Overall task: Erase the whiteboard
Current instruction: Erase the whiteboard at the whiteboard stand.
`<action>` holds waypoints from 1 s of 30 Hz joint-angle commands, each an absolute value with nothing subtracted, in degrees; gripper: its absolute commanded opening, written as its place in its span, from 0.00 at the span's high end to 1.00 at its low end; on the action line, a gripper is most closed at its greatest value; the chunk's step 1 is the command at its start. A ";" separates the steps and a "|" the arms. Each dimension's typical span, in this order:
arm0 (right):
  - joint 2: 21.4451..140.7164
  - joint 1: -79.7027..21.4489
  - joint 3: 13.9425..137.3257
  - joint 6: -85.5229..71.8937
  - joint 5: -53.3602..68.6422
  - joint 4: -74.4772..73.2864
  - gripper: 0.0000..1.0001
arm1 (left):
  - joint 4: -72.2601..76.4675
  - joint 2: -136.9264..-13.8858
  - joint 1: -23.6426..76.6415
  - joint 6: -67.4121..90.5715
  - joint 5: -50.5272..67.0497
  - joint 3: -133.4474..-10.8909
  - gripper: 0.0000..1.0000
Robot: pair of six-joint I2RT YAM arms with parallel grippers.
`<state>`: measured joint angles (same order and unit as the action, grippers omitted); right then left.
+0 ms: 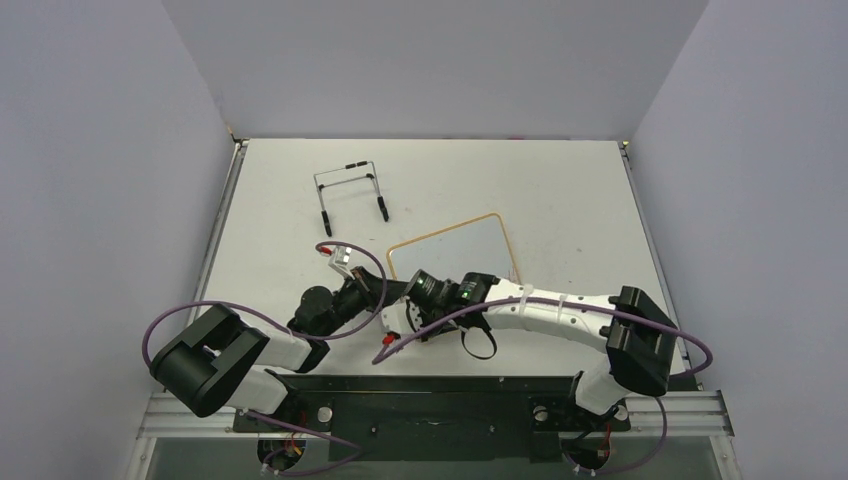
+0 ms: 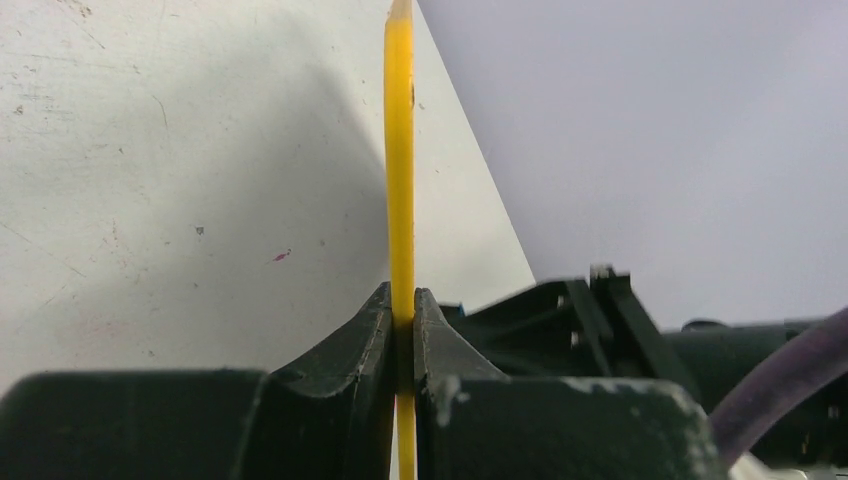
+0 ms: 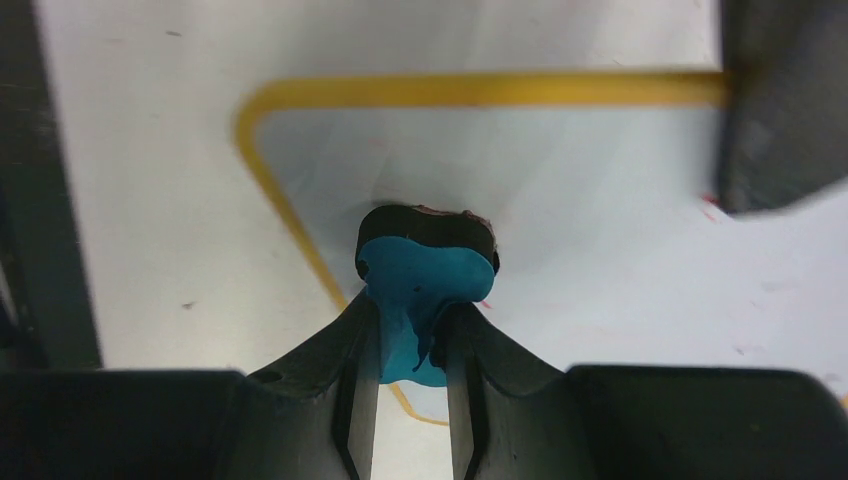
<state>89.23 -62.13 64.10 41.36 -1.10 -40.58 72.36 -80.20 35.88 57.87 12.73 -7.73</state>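
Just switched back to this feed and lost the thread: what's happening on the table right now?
The left gripper has its fingers shut on the whiteboard's yellow frame edge, holding it up off the table. The right gripper holds the blue eraser, pressed to the board near a rounded corner. The surface looks mostly clean, with a few faint red flecks. The wire stand sits apart behind, holding nothing.

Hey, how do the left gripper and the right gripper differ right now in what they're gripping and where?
The left gripper pinches the thin yellow frame of the whiteboard, while the right gripper pinches a blue eraser. The left gripper sits at the board's rim and sees it edge-on; the right gripper is over the board's white face near a rounded corner, with the eraser's dark pad toward it. Both are shut on something.
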 commanded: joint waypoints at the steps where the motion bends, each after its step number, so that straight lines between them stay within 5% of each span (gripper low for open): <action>1: 89.18 -66.99 61.71 41.74 1.31 -40.96 1.00 | 82.57 -78.30 36.21 59.50 16.62 -9.67 1.00; 11: 90.05 -55.42 68.43 41.37 0.18 -39.71 1.00 | 82.53 -77.92 36.14 59.50 16.61 -9.58 1.00; 22: 88.99 -64.69 61.47 42.60 2.17 -42.43 1.00 | 83.18 -78.35 35.97 59.45 16.78 -9.22 1.00; 30: 89.94 -56.64 65.62 41.95 0.25 -40.68 1.00 | 83.69 -78.37 36.04 59.77 17.01 -9.25 1.00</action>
<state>89.23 -61.98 62.67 42.26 1.34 -42.72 72.71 -80.20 35.68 57.78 13.91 -7.40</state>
